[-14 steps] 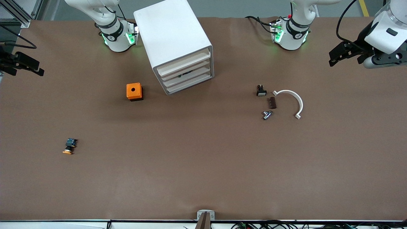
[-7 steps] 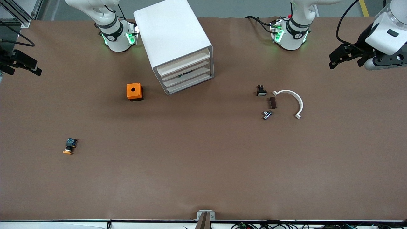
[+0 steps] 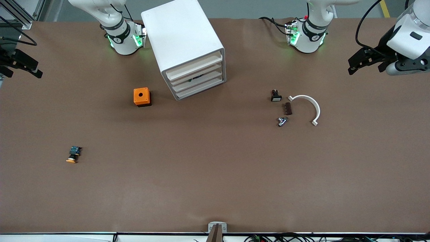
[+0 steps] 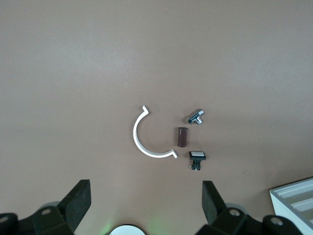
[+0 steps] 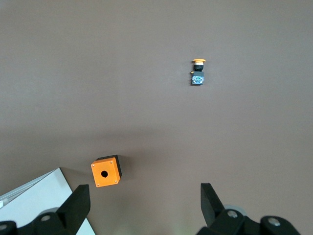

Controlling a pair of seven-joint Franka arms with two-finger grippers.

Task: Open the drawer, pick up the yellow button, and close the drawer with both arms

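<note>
Two glossy white robot arms hang at the ends of a brown-covered table [image 3: 215,188], the left gripper [image 3: 361,62] over the left arm's end and the right gripper [image 3: 20,65] over the right arm's end, both with fingers spread wide and holding nothing. The tiny orange-capped push-button [image 3: 73,155] with black body and blue bit lies in the open on the table, nearer the front camera than the orange cube with a round hole [image 3: 142,96] and well apart from it. The white drawer cabinet [image 3: 183,43] shows all drawers pushed in, so the job looks essentially finished, both arms apparently waiting.
</note>
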